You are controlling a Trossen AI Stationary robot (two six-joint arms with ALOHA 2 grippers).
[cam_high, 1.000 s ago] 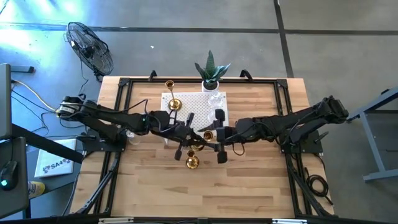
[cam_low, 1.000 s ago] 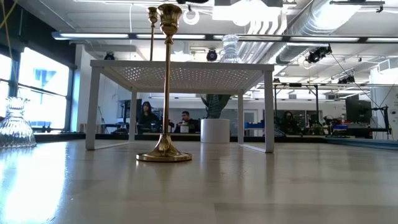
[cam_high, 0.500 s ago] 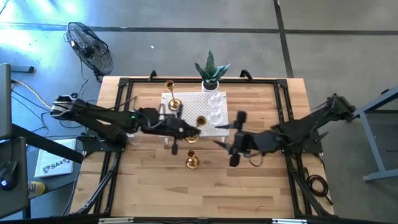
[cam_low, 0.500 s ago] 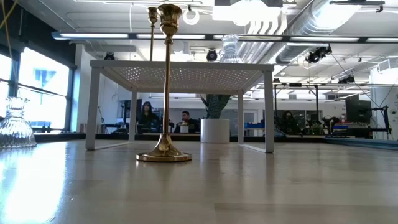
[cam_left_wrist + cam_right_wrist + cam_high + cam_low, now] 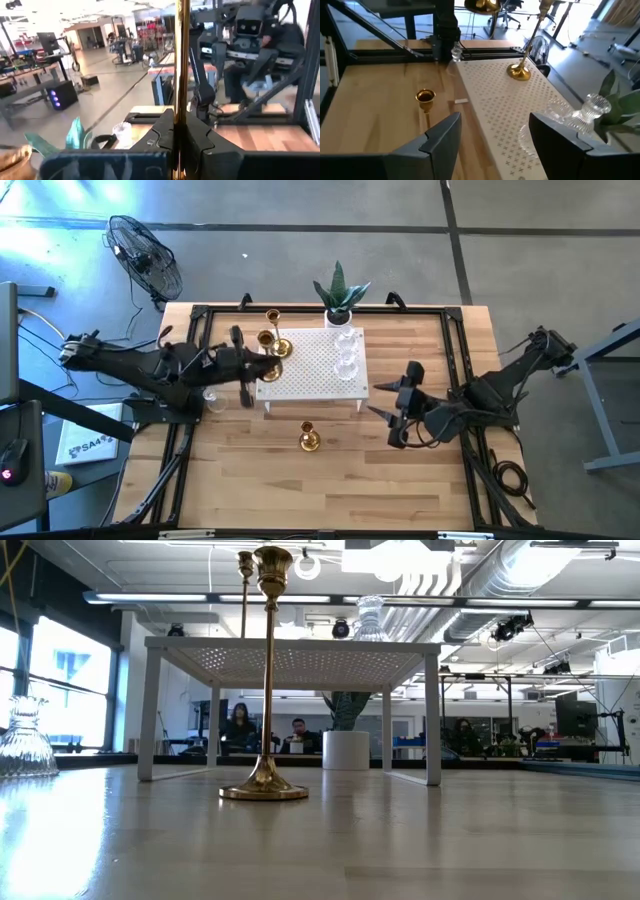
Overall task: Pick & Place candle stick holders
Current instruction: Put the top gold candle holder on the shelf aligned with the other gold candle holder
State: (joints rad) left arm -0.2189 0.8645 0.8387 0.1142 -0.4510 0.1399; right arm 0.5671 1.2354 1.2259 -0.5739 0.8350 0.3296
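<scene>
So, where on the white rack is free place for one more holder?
The white rack is bare in its middle, between the gold holder at its left corner and the glass holders along its right side. Both edges are crowded.

The left arm reaches in from the table's left edge, its left gripper [image 5: 243,367] clamped tight on a slim gold stem that rises between its fingers [image 5: 162,137]. The right arm sits folded at the right side, and its right gripper [image 5: 395,412] hangs with jaws spread wide and empty
</scene>
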